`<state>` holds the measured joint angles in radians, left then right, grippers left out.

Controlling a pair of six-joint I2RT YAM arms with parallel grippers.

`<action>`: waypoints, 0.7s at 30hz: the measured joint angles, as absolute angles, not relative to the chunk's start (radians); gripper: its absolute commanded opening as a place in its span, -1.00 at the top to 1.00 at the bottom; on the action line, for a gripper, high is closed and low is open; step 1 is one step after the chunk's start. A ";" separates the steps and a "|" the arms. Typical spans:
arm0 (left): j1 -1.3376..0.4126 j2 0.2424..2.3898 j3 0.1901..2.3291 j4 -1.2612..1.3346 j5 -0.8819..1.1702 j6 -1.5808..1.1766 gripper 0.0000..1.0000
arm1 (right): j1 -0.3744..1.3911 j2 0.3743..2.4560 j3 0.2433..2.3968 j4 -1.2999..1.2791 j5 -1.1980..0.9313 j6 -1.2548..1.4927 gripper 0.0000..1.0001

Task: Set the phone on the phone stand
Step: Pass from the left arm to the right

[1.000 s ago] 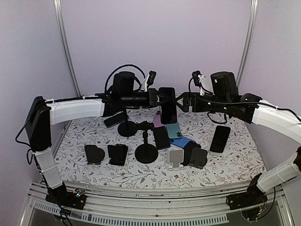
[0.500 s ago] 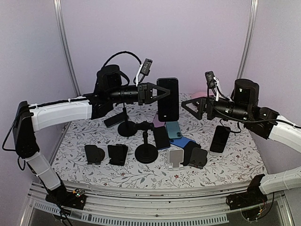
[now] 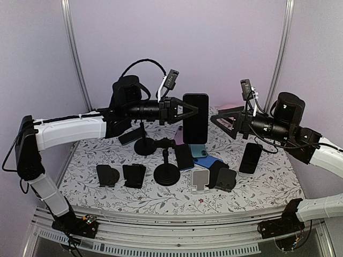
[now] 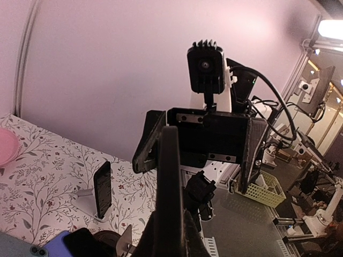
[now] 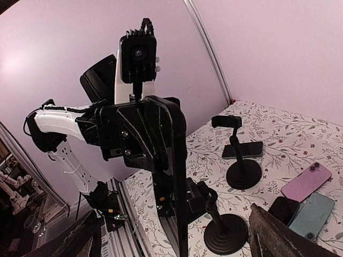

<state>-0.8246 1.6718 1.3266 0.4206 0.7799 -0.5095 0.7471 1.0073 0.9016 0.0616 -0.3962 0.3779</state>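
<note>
Left gripper (image 3: 186, 112) is clamping the phone (image 3: 196, 119) by one edge above the stand (image 3: 166, 174), right gripper (image 3: 216, 118) is gaping empty; phone could swing loose.

Left hand (image 3: 189, 112) clamped aloft, right hand (image 3: 217, 118) spread wide facing it.
</note>
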 measured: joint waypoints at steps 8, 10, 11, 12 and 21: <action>-0.847 1.669 1.339 0.332 0.756 -0.416 1.00 | 0.748 1.049 0.988 -0.017 -0.396 0.379 -0.86; -0.857 1.669 1.343 0.307 0.731 -0.391 1.00 | 0.761 1.060 1.034 -0.060 -0.353 0.382 -0.90; -0.863 1.669 1.345 0.293 0.712 -0.379 1.00 | 0.774 1.063 1.055 -0.083 -0.321 0.385 -0.92; -0.869 1.669 1.348 0.279 0.688 -0.365 1.00 | 0.793 1.064 1.076 -0.112 -0.281 0.387 -0.95; -0.943 1.685 1.431 0.165 0.457 -0.257 1.00 | 0.938 1.142 1.273 -0.317 0.125 0.439 -0.98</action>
